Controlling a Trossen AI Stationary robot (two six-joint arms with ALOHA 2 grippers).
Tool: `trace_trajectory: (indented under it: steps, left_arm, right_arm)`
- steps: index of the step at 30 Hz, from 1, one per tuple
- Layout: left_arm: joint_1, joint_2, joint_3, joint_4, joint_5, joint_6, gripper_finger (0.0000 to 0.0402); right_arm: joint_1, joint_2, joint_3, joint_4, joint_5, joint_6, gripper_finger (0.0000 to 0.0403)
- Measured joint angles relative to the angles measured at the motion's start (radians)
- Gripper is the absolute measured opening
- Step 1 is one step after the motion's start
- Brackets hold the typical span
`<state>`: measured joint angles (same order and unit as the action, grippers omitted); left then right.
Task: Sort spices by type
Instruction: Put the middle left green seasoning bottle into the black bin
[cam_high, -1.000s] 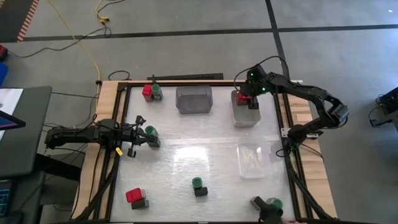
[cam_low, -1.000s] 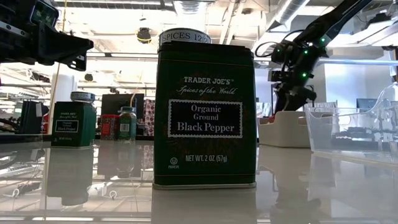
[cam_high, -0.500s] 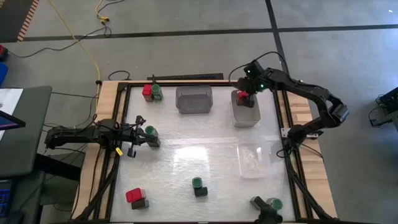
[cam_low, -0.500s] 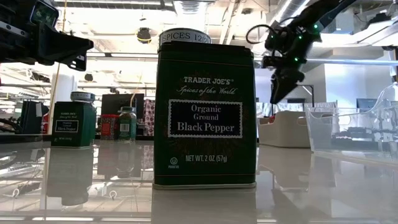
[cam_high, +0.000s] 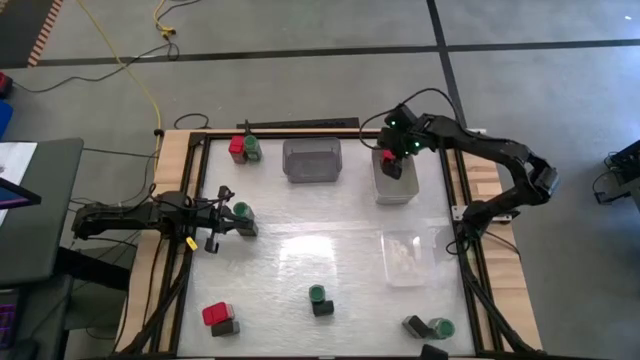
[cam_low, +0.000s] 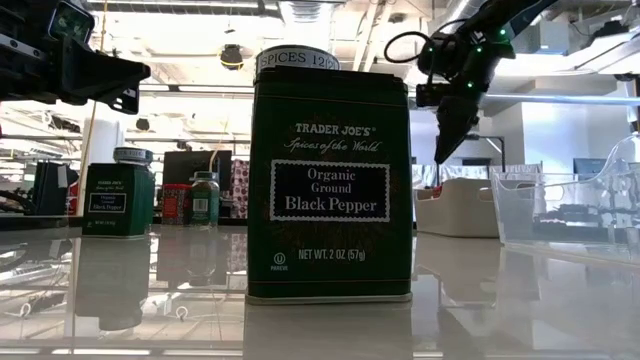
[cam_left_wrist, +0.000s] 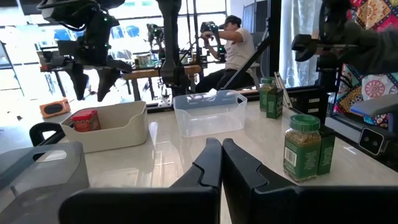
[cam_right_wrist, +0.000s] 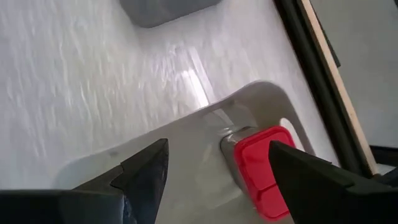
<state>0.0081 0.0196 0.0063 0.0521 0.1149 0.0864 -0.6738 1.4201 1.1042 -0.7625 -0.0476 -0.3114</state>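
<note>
right gripper (cam_high: 393, 166) hung over the white tray (cam_high: 396, 190), jaws wide apart, holding nothing | red-topped spice (cam_right_wrist: 261, 168) lay inside that tray, under the fingers | left gripper (cam_high: 222, 222) sat well left of the tray, jaws closed and empty, beside a green-lidded jar (cam_high: 241, 212)

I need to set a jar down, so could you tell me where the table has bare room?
The widest bare patch is the table middle, between the grey tray, clear tray and front green-lidded jar. The beige tray is mostly empty, right gripper above its red-topped jar.
</note>
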Motion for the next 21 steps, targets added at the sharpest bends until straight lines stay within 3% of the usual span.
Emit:
trace_trajectory:
  steps: [8,15,21]
  left_arm:
    - [0.0,0.0,0.0,0.0,0.0,0.0,0.0]
    - [0.0,0.0,0.0,0.0,0.0,0.0,0.0]
    - [0.0,0.0,0.0,0.0,0.0,0.0,0.0]
  right_arm:
    - [0.047,-0.078,0.0,0.031,0.018,0.116,0.0306]
    - [0.108,-0.206,0.0,0.029,0.177,0.199,0.0306]
    - [0.18,-0.312,0.0,0.012,0.192,0.316,0.0306]
